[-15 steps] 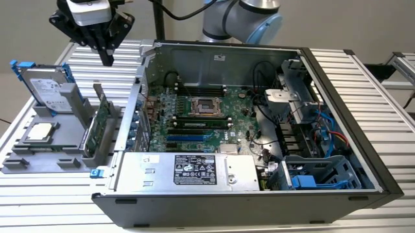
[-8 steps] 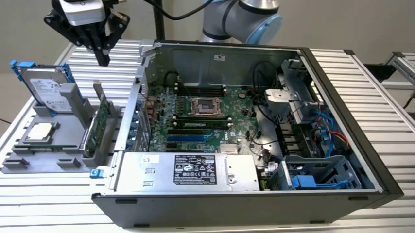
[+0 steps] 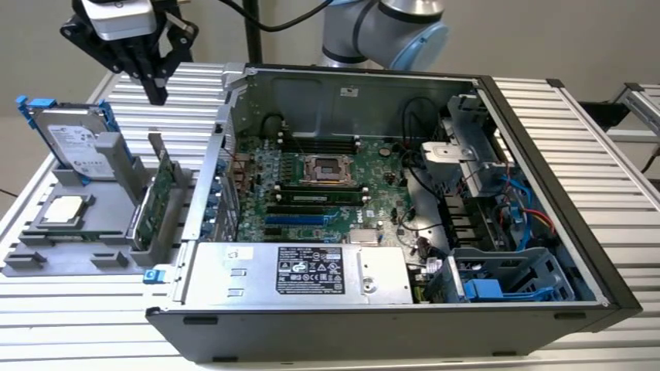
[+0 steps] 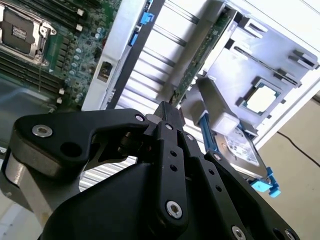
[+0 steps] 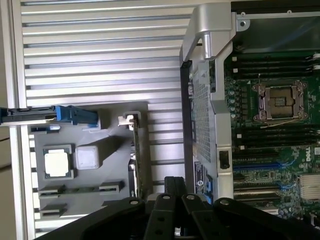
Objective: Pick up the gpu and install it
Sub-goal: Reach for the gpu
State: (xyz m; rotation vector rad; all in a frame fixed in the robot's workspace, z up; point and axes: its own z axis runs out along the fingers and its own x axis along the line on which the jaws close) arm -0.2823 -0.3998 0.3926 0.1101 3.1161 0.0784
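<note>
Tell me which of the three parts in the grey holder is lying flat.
The small square chip lies flat, face up; the hard drive and the gpu both stand on edge.

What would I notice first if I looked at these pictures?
A big open computer case sits in the middle of the exterior view, with its green motherboard showing. At the exterior view's left, the black gripper hangs above a grey holder where the gpu stands on edge.
</note>
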